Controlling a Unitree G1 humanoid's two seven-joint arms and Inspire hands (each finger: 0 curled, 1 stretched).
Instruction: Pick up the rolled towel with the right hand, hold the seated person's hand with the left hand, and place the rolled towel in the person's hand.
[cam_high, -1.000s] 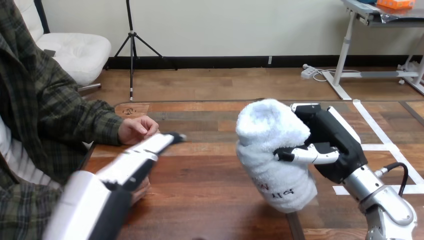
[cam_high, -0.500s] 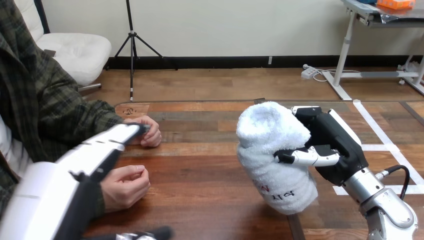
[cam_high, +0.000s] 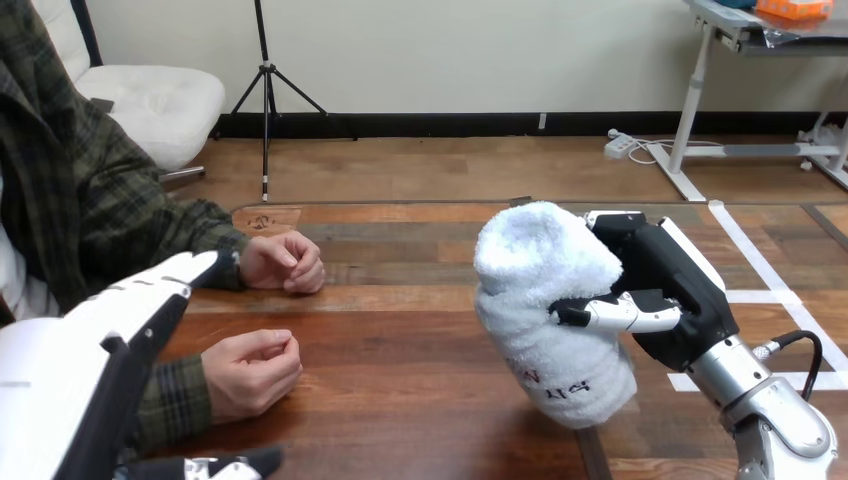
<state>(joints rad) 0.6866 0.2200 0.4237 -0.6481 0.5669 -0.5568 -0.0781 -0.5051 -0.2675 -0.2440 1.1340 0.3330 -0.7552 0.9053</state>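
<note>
Gripping: the thumb (cam_high: 600, 312) of the right hand (cam_high: 668, 285) is curled across the front of the rolled towel (cam_high: 540, 285), and the palm presses the towel's side at 3 o'clock; the hand is clamped on it.
Rolled towel: it stands at 4 o'clock of the view with its top leaning a little toward 11 o'clock. It is in nearly the same place as half a second ago.
Left hand (cam_high: 125, 305): the fingers are straight and together and point toward 2 o'clock, holding nothing. Half a second ago the tips lay over the person's far hand; now they are drawn back toward 8 o'clock, beside its sleeve.
Person's far hand (cam_high: 283, 262): at 9 o'clock, loosely closed, resting on the table (cam_high: 400, 340), apart from the left hand.
Person's near hand (cam_high: 250, 370): at 8 o'clock, loosely closed on the table, uncovered now, just at 4 o'clock from the left hand's fingers.
</note>
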